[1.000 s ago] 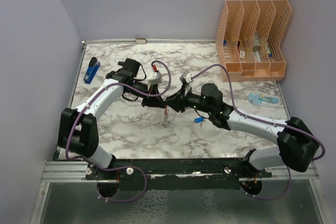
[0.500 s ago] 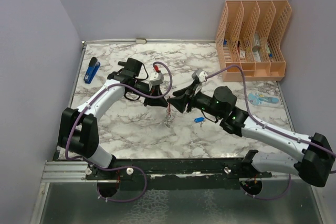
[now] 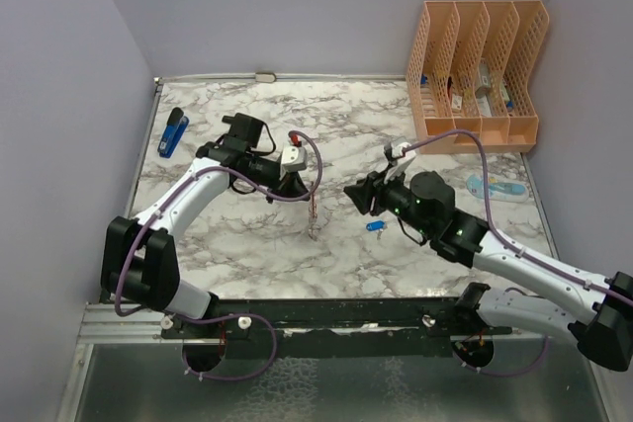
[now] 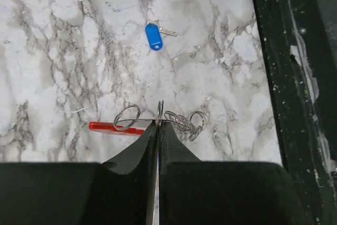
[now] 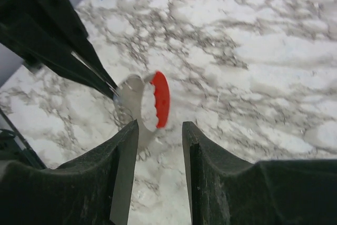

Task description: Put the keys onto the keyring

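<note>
**Risk: thin pinch on the ring, key lying loose and flat**

- Left claw (image 4: 159, 126) is closed on the keyring (image 5: 161, 98), gripping only the thin metal edge at the fingertips. The red crescent and some silvery loops hang free either side of the pinch. I can't tell whether those loops are keys or spare rings.
- The ring hangs over the tabletop (image 3: 247, 244). I can't tell if its lower end touches.
- Right claw (image 5: 159, 126) is open and empty, pointed at the ring from just beside it.
- The blue-headed key (image 4: 153, 36) lies flat on the tabletop, apart from the ring and not threaded.

Failure modes as I see them:
1. Ring swivels or slips. The contact patch is tiny and the hanging weight is off-centre, so any nudge from the right claw likely rotates it in the pinch or knocks it out.
2. Key pick fails. It is small and flat on a hard, smooth surface, so fingers coming down may skate it away or catch only the plastic head at an angle.
3. Threading misses. With a free-hanging ring, the opening probably won't hold a fixed pose against the key.
4. The two claws work tip to tip, so they may clash.
</note>
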`<state>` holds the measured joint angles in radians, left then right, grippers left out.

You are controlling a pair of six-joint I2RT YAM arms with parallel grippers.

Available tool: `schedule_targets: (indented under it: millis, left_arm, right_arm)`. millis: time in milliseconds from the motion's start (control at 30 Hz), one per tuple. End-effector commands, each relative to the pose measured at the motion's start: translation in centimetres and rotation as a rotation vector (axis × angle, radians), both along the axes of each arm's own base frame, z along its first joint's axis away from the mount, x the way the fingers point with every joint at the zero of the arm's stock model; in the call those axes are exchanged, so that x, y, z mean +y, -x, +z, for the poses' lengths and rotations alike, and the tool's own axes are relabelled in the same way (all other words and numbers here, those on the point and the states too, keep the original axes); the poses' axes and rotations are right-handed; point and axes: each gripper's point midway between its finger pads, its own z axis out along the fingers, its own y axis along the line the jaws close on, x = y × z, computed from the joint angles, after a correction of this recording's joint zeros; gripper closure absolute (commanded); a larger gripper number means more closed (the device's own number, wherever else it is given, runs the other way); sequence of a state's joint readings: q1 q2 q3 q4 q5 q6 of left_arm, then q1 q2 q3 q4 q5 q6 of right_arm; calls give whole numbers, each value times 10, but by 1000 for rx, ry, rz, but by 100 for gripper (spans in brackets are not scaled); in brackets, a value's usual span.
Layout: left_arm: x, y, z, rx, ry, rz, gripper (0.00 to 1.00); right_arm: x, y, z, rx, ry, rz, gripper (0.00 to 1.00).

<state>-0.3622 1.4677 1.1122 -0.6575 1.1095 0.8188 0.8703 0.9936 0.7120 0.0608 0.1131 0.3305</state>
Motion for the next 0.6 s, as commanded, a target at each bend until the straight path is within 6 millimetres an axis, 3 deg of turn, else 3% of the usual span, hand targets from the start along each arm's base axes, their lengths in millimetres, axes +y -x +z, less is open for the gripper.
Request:
schedule_targets:
  millis: [0,100,300,433,567]
  left_arm:
    - [5,-15,10,-237,-19,-13,100]
    - [7,-16,12,-380,-12,-66,100]
    - [14,-17,-1,-487,-77,-180,100]
    - [18,-30,-2,-602,-119,-200,100]
    - [14,-48,10,-684,-110,-159,100]
  right_arm:
    - [-31,6,-60,156,100,-131,62]
    - [-39,11,-83,225,118,-165,63]
    - [-60,16,-126,364,172,-290,65]
    - [-77,18,-152,468,254,-407,64]
    - [-87,23,-169,550,347,-465,64]
